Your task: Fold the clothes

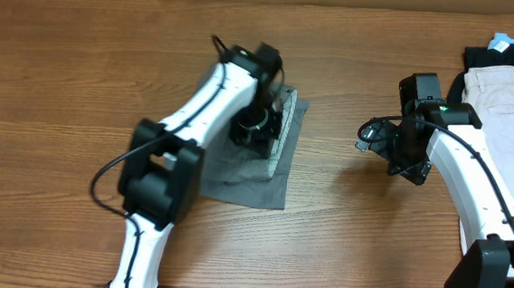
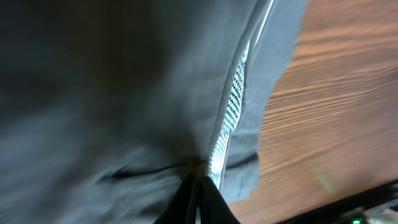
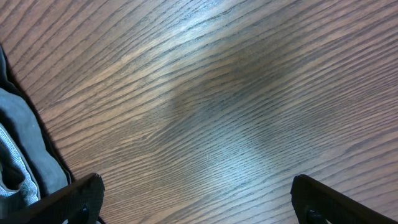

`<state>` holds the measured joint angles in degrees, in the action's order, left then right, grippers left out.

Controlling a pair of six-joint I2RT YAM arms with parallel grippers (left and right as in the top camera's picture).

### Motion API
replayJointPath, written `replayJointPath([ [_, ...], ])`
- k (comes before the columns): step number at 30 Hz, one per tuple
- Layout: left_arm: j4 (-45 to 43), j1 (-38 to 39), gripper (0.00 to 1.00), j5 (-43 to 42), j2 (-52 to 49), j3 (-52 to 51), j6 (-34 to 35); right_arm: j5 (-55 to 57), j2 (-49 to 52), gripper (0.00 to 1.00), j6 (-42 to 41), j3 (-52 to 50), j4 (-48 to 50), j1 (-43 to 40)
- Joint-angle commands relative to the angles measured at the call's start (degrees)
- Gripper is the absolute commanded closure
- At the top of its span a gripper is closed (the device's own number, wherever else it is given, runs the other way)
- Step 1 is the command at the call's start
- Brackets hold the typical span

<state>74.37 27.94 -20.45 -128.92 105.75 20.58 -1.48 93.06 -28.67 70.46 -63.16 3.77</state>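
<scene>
Medium-grey twill shorts (image 1: 247, 185) lie under the left claw (image 1: 262, 129), seemingly pinched on their fold; long axis follows that arm; right claw (image 1: 374, 136) spread, well aside.

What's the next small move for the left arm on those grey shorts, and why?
Probably lift the left gripper a little and carry the pinched edge across the shorts to complete the fold. Its fingers look shut on a raised fold showing the checked inner lining, while the right gripper hangs open over the table, holding nothing.
</scene>
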Motion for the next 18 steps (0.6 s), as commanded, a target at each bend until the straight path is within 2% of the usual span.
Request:
replayJointPath([
  [1, 1.73, 2.16, 0.96, -1.81, -3.43, -0.68, -0.48, 0.35, -0.68, 0.0, 0.17, 1.68, 0.02, -0.22],
  [9, 3.45, 5.09, 0.96, -2.69, -4.35, 0.22, -0.92, 0.35, -0.68, 0.0, 0.17, 1.68, 0.02, -0.22],
  [14, 7.76, 4.46, 0.96, -4.59, -2.14, 5.49, -4.74, 0.35, -0.68, 0.0, 0.17, 1.68, 0.02, -0.22],
  [18, 6.97, 4.17, 0.96, -2.54, 1.27, 11.76, -7.54, 0.35, -0.68, 0.0, 0.17, 1.68, 0.02, -0.22],
])
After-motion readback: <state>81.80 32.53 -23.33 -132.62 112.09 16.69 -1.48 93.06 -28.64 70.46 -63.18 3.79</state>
